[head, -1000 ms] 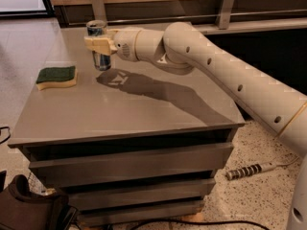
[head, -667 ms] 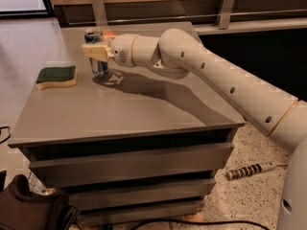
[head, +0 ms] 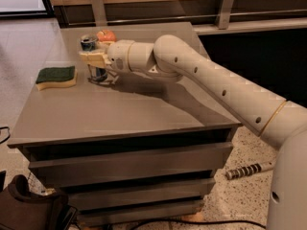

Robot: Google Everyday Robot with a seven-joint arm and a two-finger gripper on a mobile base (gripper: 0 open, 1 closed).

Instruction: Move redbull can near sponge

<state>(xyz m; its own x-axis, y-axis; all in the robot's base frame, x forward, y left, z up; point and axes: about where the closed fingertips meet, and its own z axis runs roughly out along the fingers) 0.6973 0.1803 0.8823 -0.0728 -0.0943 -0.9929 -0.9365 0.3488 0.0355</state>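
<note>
Because the redbull can (head: 88, 43), near the sponge (head: 56, 76) on the table (head: 144, 109), is light, thin-walled and slick, the gripper (head: 92, 59), seemingly clamped around its middle, suits it, provided the squeeze is gentle.

Cream-white arm (head: 216, 87) with dark screw holes and a gold ring; its tan hand (head: 93, 60) at the bench's (head: 144, 114) ten o'clock.

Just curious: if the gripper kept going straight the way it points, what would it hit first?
Likely the sponge: the gripper, clamped on the redbull can, points left toward it, though depth is unclear and it might pass behind.
</note>
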